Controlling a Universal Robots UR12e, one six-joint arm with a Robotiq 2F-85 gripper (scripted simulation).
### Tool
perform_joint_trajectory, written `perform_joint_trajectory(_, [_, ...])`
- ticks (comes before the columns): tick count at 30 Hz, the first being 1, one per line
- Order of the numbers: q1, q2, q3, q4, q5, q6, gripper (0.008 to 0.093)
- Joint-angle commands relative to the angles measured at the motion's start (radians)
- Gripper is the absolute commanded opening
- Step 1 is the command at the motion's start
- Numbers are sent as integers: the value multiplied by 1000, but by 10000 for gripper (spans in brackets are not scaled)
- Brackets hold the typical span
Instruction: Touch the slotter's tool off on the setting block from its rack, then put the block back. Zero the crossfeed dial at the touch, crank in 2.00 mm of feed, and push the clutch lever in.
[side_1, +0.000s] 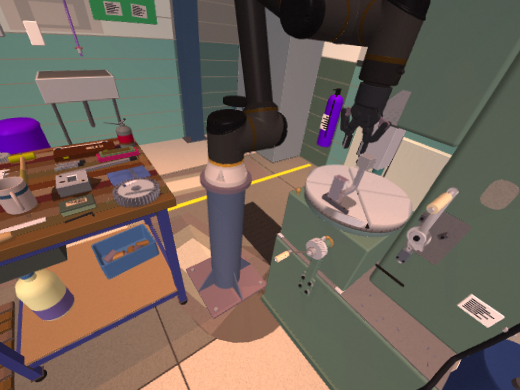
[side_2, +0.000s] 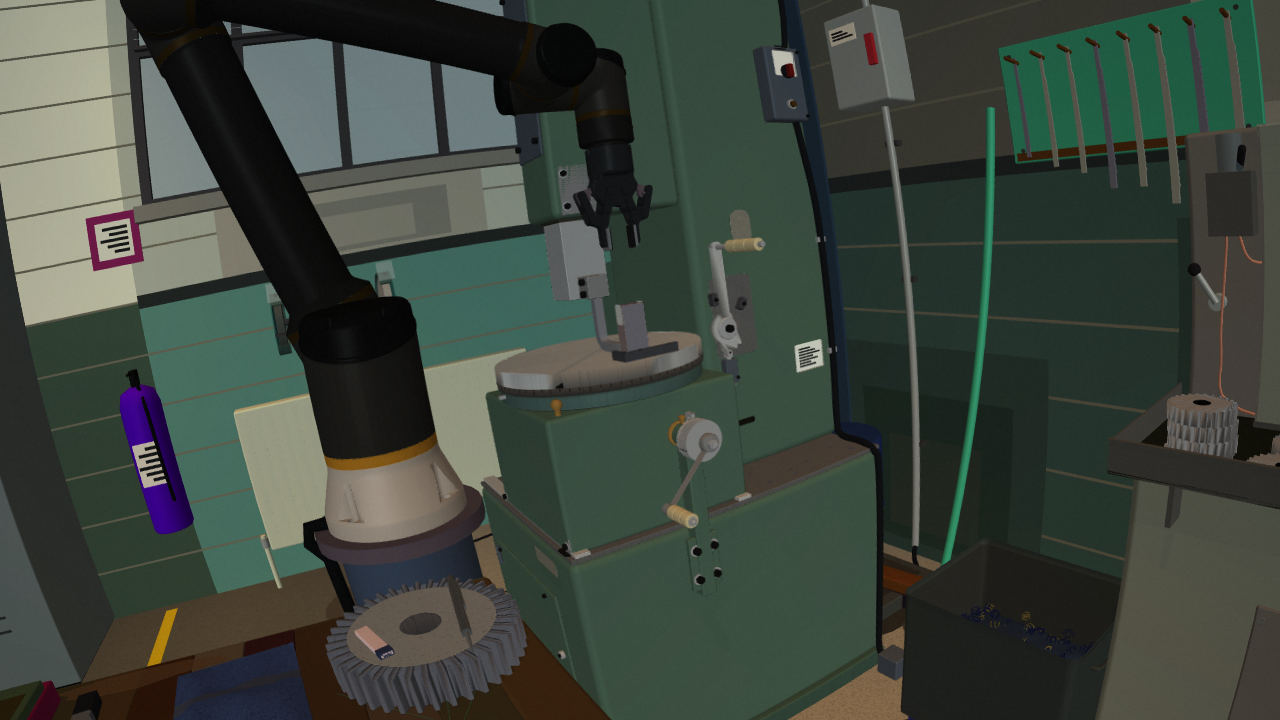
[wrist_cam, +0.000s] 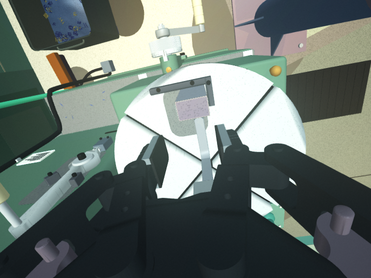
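Observation:
The grey setting block (side_2: 632, 324) (wrist_cam: 192, 109) (side_1: 339, 187) stands upright on the round slotter table (side_1: 358, 198) (side_2: 598, 364), tucked into the corner of a dark L-shaped stop, with the bent tool bar (wrist_cam: 203, 145) (side_2: 601, 324) reaching down beside it. My gripper (side_2: 616, 224) (side_1: 363, 136) (wrist_cam: 189, 149) hangs well above the block, next to the tool head (side_2: 576, 260). It is open and holds nothing. The crossfeed dial with its crank (side_2: 695, 441) (side_1: 316, 247) sits on the front of the saddle. The clutch lever (side_2: 727, 287) (side_1: 428, 221) is on the column.
A dark chip bin (side_2: 1011, 618) stands on the floor right of the machine. A workbench (side_1: 75, 185) with a gear and tools is to the left. The arm's pedestal (side_1: 226, 235) stands between bench and slotter.

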Motion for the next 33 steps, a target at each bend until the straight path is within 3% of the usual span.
perform_joint_trajectory(1, [0,0,-1,0,0,0,480])
perform_joint_trajectory(4, [-4,-2,0,0,0,-4,480])
perform_joint_trajectory(7, [-53,-26,14,11,0,-53,480])
perform_joint_trajectory(14, [-339,-125,64,59,0,-337,480])
perform_joint_trajectory(17, [-404,-138,69,67,0,-402,480])
perform_joint_trajectory(33, [-412,-128,100,27,0,-413,480])
